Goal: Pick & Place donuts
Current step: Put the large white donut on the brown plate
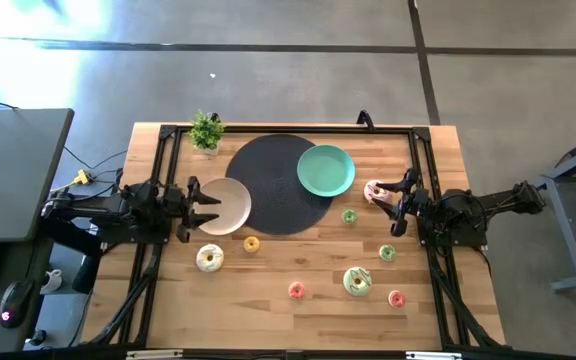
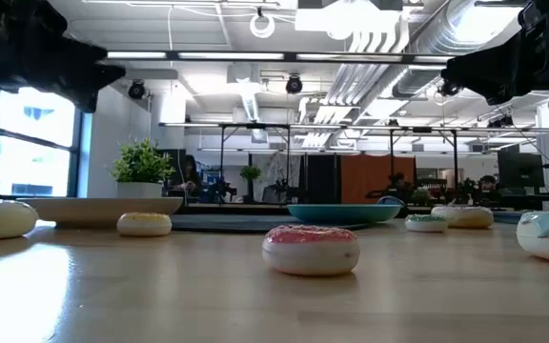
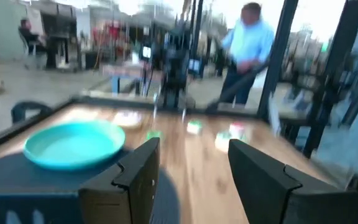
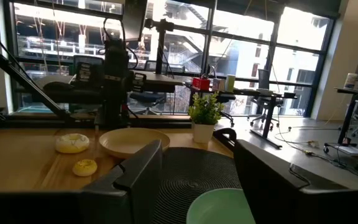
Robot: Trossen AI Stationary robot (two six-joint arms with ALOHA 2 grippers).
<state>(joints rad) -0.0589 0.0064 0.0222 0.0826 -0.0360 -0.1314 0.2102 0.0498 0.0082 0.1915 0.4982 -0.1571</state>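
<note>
Several toy donuts lie flat on the wooden table: a cream one [image 1: 210,258], a small yellow one [image 1: 251,243], a small red-pink one [image 1: 296,290], a larger green-frosted one [image 1: 357,281], a small pink one [image 1: 396,298], two small green ones [image 1: 349,216] [image 1: 387,253], and a pink-frosted one [image 1: 375,190]. My left gripper [image 1: 208,208] is open and hovers at the beige plate's left edge. My right gripper [image 1: 395,205] is open, raised above the table, just right of the pink-frosted donut. Both wrist views show the fingers apart with nothing between them [image 3: 191,174] [image 4: 197,180].
A beige plate [image 1: 230,205] and a teal plate [image 1: 326,170] rest on the edges of a dark round mat [image 1: 280,190]. A small potted plant [image 1: 206,130] stands at the far left corner. A black frame borders the table. A person in a blue shirt [image 3: 247,43] stands beyond the table.
</note>
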